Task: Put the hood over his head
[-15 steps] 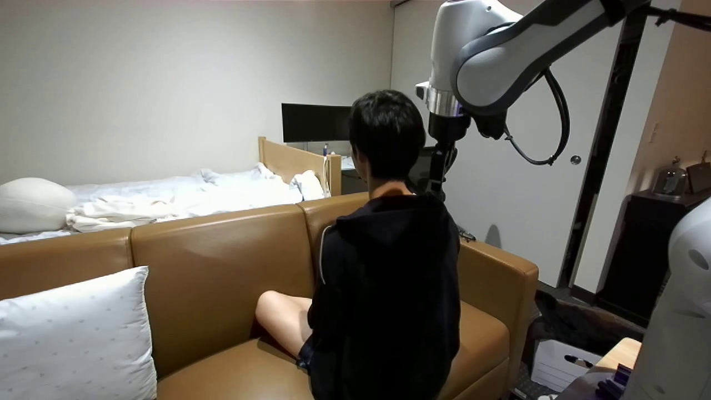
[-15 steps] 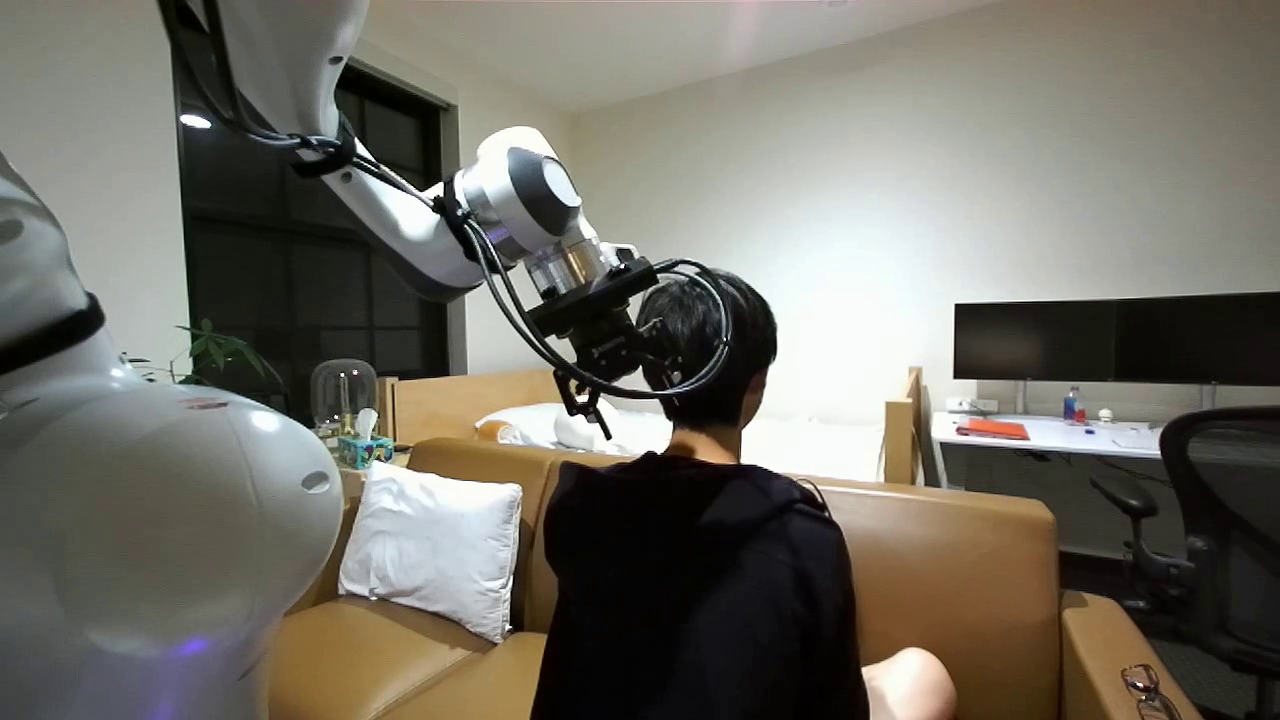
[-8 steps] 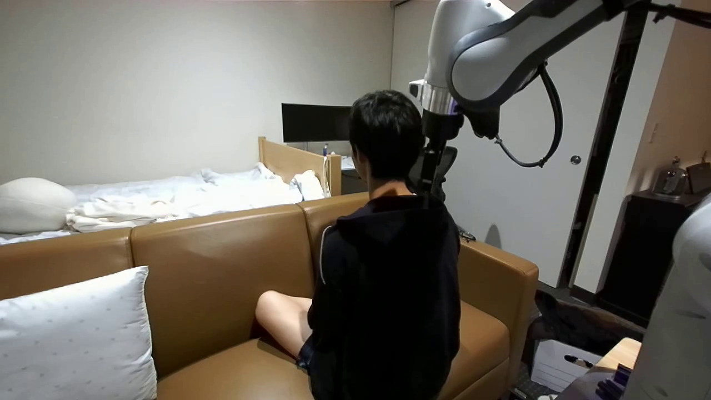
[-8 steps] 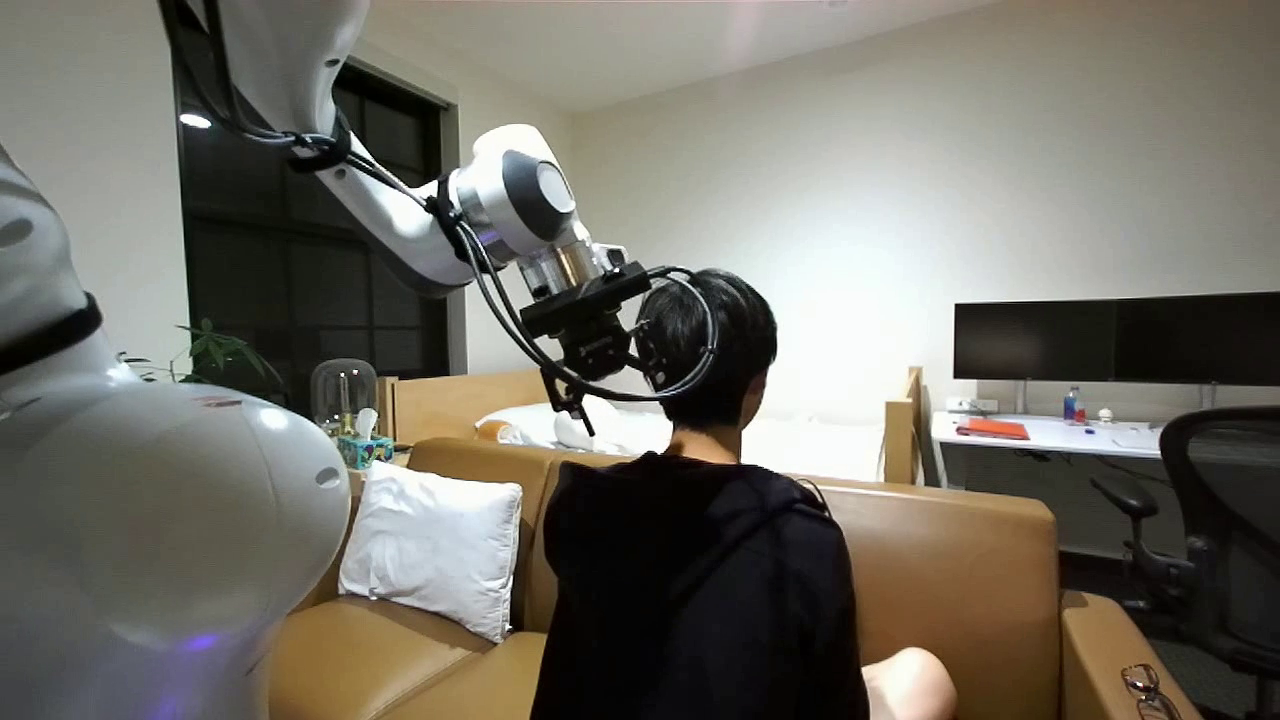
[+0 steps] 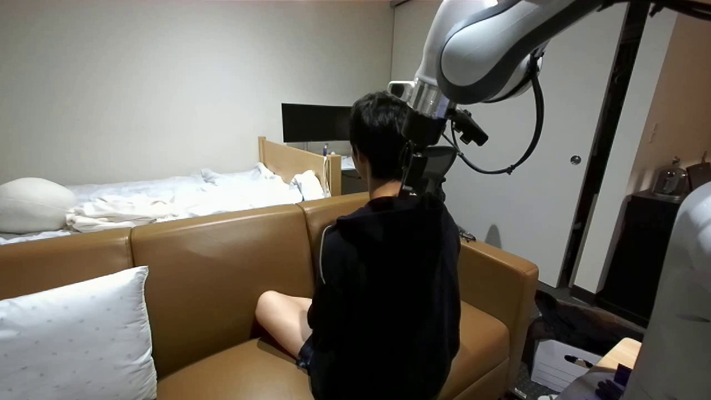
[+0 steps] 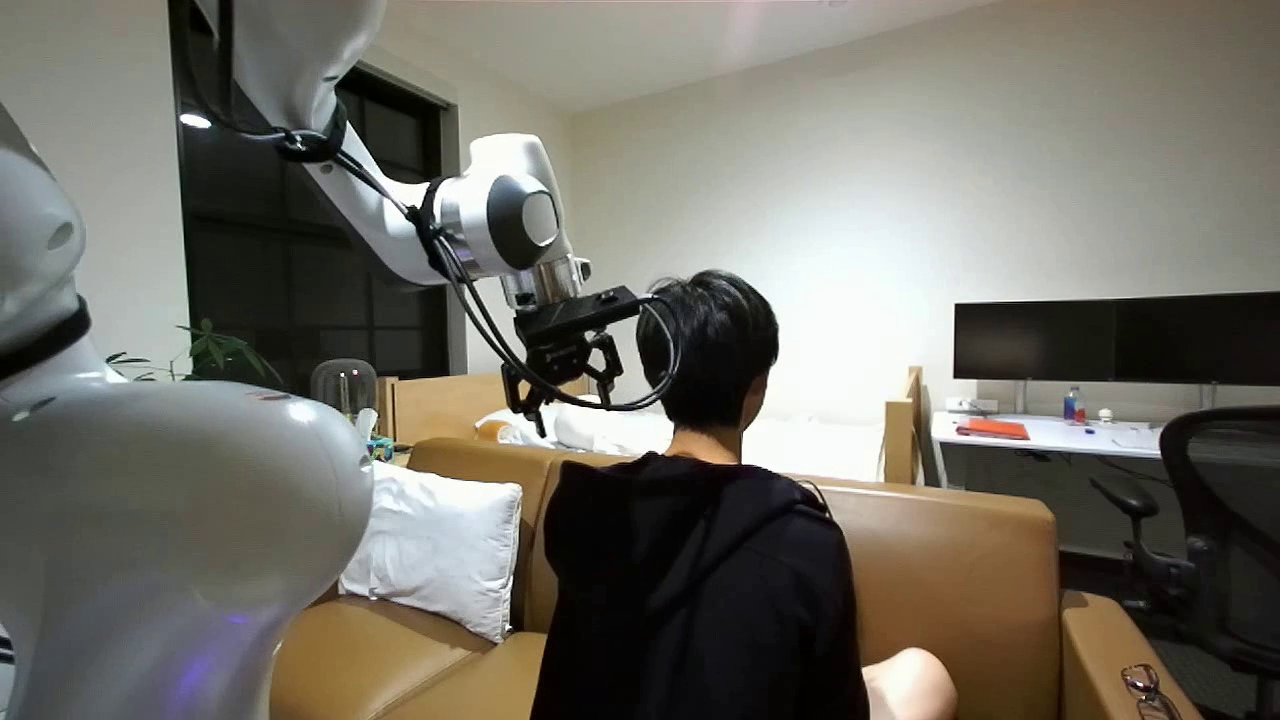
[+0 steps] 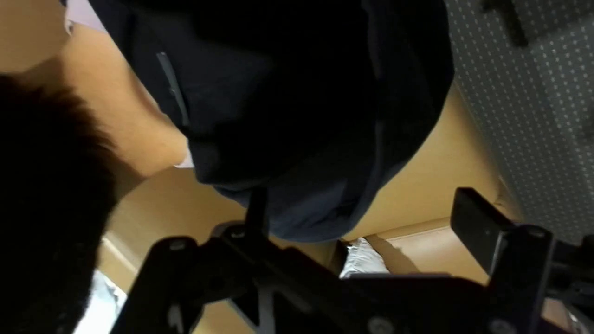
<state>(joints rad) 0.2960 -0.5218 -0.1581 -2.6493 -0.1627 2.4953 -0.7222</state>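
A person in a black hooded jacket sits with his back to both exterior views. The hood (image 5: 383, 225) lies down behind his neck, also in an exterior view (image 6: 680, 500). His dark-haired head (image 5: 379, 130) is bare, also in an exterior view (image 6: 712, 345). My gripper (image 6: 573, 412) is open and empty, beside his head and above the shoulder line. It also shows in an exterior view (image 5: 410, 183), overlapping head and neck. In the wrist view, the fingers of my gripper (image 7: 366, 218) are wide apart. Dark jacket cloth (image 7: 306, 204) shows beyond them, hair at left. I cannot tell whether they touch cloth.
The brown sofa (image 5: 222, 255) surrounds the person. A white pillow (image 6: 430, 545) lies on it. Glasses (image 6: 1150, 690) rest on its armrest. A bed (image 5: 183, 189) is behind, with a desk (image 6: 1050, 435) and an office chair (image 6: 1230, 520) farther off. Cables loop around my wrist near his head.
My gripper has moved left in both exterior views, and the wrist has turned and tilted. The fingers stay open. The person and the hood have not visibly moved.
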